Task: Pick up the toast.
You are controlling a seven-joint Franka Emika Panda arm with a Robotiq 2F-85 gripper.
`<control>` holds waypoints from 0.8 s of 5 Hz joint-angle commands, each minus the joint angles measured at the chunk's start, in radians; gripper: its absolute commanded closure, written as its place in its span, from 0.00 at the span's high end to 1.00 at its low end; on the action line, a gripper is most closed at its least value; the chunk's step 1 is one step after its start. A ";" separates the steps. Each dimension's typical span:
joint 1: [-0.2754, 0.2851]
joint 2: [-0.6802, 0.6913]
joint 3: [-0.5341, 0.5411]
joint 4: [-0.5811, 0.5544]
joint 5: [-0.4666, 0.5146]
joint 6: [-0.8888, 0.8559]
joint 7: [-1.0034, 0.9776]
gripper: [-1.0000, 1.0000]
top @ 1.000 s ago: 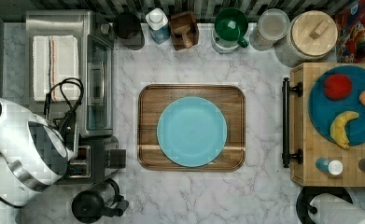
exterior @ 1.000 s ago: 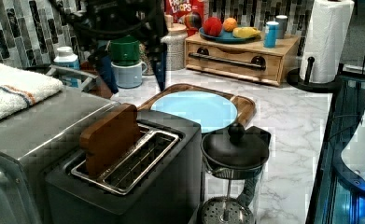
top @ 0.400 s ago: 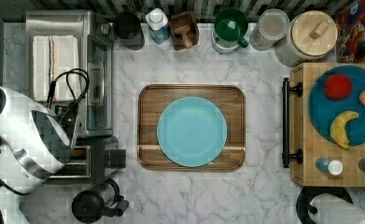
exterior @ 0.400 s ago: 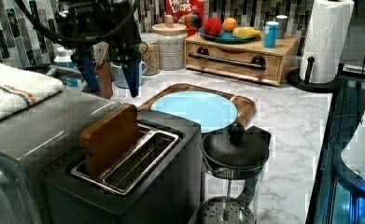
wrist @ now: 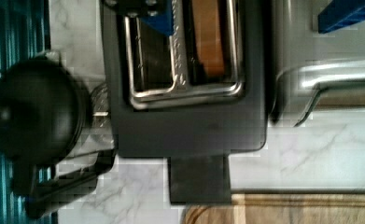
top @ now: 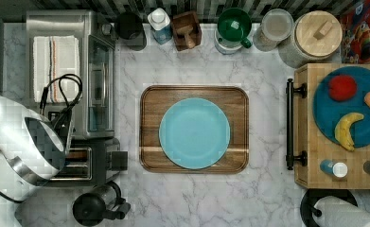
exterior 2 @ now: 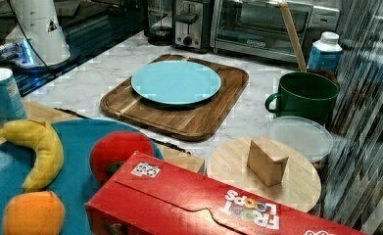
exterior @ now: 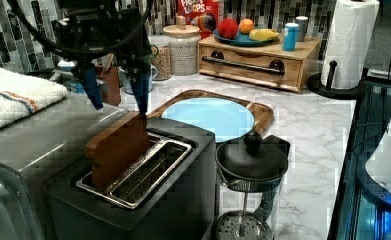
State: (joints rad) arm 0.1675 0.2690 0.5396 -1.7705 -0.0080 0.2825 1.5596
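Toast: the toast (exterior: 117, 150) stands upright in the toaster (exterior: 148, 200), in the slot nearer the toaster oven (top: 81, 71); roughly its upper half rises above the slot. In the wrist view it reads as a brown strip (wrist: 208, 37) in one slot, the other slot bare.
Toaster position: near the bench's front corner in the left view, just beside the toaster oven, with the French press (exterior: 250, 175) at its other side.
Gripper: the gripper (exterior: 117, 92) hangs above the toast, blue fingers (exterior: 139, 90) spread wide and pointing down; one fingertip sits just at the toast's top far corner, the other out over the oven side. Nothing is pinched.
Contact: whether the near fingertip touches the crust cannot be told; no grasp is made.
Done: approach over the toaster looks complete, with the fingers roughly straddling the slice.
Left: descend, centre on the slice, close on its faces, lift it out.
Nearby: plate (top: 194, 133) on wooden tray (top: 149, 94) mid-bench, bare; folded towel (exterior: 18, 97) on the oven top.
Risk: judged slight misalignment; one finger could catch the slot rail.
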 commanded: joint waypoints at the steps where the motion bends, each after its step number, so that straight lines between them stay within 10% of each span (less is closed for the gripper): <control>1: 0.069 -0.054 0.092 -0.003 0.135 0.104 0.037 1.00; 4: 0.101 -0.014 0.114 0.005 0.156 0.098 0.076 1.00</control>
State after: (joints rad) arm 0.1171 0.2563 0.5537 -1.7861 0.1437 0.3525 1.5596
